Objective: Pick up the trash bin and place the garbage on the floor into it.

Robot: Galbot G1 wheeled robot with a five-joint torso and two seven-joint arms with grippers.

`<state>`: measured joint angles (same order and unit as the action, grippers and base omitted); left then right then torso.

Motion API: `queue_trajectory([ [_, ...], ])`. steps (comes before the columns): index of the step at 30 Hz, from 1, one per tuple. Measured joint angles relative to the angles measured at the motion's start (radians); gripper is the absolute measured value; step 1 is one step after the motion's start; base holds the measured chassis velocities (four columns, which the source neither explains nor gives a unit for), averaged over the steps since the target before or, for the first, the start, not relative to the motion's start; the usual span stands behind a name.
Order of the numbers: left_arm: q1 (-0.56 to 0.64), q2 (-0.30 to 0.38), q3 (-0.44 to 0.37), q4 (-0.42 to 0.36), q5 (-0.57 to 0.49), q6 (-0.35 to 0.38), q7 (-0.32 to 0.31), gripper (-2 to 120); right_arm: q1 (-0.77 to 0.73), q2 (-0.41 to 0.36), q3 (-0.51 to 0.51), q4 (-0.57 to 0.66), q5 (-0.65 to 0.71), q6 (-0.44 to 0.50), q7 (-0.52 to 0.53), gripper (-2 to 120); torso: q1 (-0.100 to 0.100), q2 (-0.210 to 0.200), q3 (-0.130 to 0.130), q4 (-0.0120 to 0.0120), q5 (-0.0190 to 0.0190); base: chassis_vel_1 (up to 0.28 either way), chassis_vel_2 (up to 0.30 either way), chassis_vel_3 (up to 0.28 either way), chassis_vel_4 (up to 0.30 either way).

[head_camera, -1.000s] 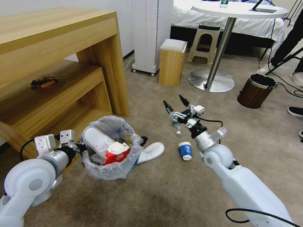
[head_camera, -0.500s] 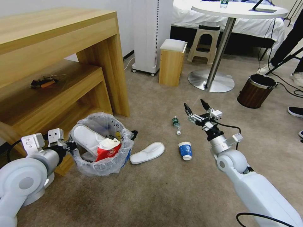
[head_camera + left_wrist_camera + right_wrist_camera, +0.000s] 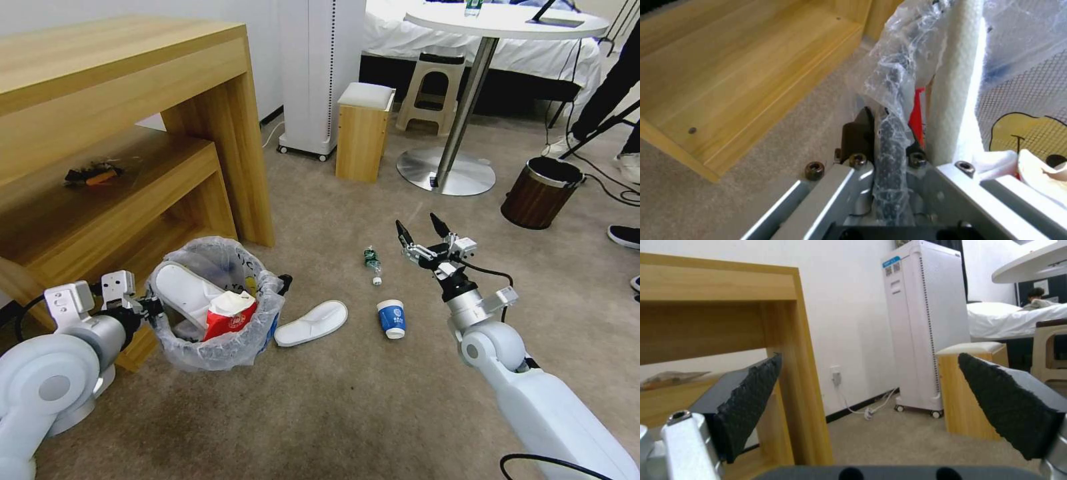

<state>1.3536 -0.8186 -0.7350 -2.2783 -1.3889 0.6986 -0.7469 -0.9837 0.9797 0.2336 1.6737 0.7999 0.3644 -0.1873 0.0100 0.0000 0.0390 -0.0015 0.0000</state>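
Over open floor point(image 3: 347, 400), left gripper point(image 3: 155, 308) clenches trash bin point(image 3: 215, 308) rim; right gripper point(image 3: 421, 231) jaws released.

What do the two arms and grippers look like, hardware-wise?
Both arms have glossy white shells with round light-grey joint caps, silver-and-black wrist sections and white boxy modules. A black cable loops at each arm. The right gripper has two pointed black fingers with textured pads on a silver metal bracket. The left gripper has black fingertips on bare aluminium linkages with hex bolts.
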Motion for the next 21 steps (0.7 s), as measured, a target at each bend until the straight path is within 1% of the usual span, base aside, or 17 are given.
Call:
queue_trajectory([
  [4,-0.003,-0.004,0.004,0.001,-0.006,0.0,0.006,0,0.0,0.0,-0.002,-0.001,0.0,0.001,-0.002,100,0.0,0.0,0.0,0.0,0.0,0.0,0.0,0.0,0.0],
  [9,-0.001,-0.008,0.007,0.003,-0.006,0.0,0.015,0,0.001,0.0,-0.005,-0.001,0.0,0.001,-0.004,100,0.0,0.0,0.0,0.0001,-0.0001,-0.041,0.063,0.05,-0.04],
  [21,-0.001,-0.011,0.012,0.006,-0.003,-0.001,0.023,0,0.006,0.006,-0.01,-0.007,-0.002,0.002,-0.005,100,0.0,0.0,0.0,0.0,-0.0001,-0.107,0.096,0.091,-0.099],
])
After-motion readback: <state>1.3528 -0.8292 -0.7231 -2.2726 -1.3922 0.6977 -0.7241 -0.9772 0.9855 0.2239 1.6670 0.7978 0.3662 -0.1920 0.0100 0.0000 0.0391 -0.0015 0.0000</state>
